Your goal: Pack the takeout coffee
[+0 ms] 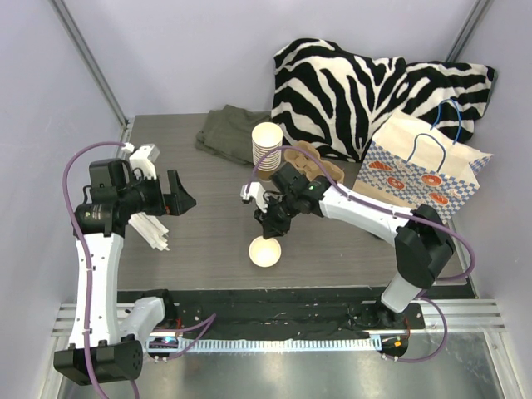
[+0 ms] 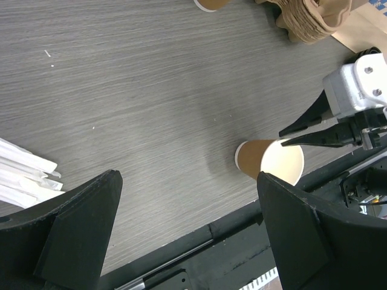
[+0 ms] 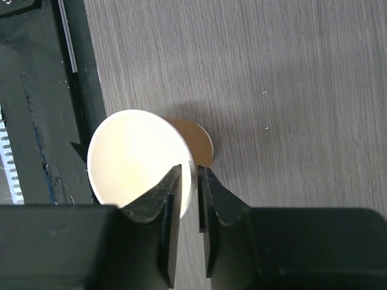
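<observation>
The takeout coffee cup (image 1: 266, 251), brown with a pale rim and cream inside, is open-mouthed near the front edge of the table; no lid shows in any view. My right gripper (image 1: 271, 226) is opening at its rim: in the right wrist view (image 3: 189, 172) one finger is inside the cup (image 3: 133, 157) and one outside, with the wall between them. My left gripper (image 1: 179, 199) hangs open and empty over the left of the table. In its wrist view (image 2: 188, 181) the cup (image 2: 269, 160) lies ahead to the right, apart from the fingers.
A tall stack of cream-and-brown cups (image 1: 267, 150) stands at the back, beside a cardboard cup carrier (image 1: 320, 166). A checked paper bag (image 1: 424, 170) stands at the right. White wrapped straws (image 1: 150, 229) lie at the left. An olive cloth (image 1: 229, 129) and a zebra cloth (image 1: 366, 83) lie behind.
</observation>
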